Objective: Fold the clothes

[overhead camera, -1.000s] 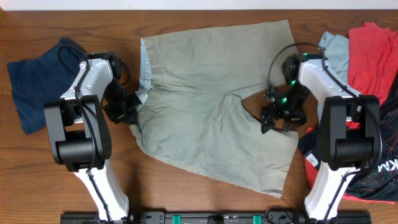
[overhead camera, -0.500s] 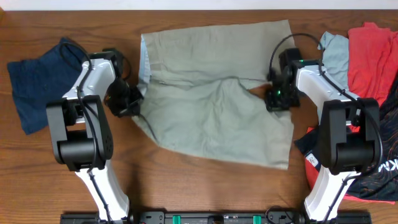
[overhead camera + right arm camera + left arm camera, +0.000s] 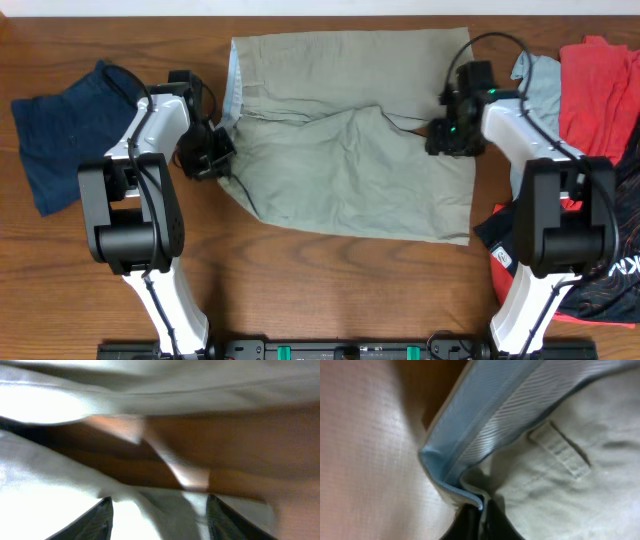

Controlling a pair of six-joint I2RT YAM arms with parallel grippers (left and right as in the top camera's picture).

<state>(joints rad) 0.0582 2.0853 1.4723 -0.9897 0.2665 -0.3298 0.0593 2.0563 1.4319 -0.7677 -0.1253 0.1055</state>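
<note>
Left pincer (image 3: 481,511): I see it clamped tight on the pale blue lining (image 3: 485,415) at the waist edge of the shorts (image 3: 350,170). Right pincer (image 3: 160,504): fingers wide apart, khaki cloth lying between them, at the leg edge. Shorts: spread mid-surface (image 3: 300,290), rumpled along the middle. Far left: navy shorts (image 3: 60,130). Far right: red garment (image 3: 595,90), light-blue garment (image 3: 540,85), black garment (image 3: 610,285); its white lettering is cut off and I cannot read it.
</note>
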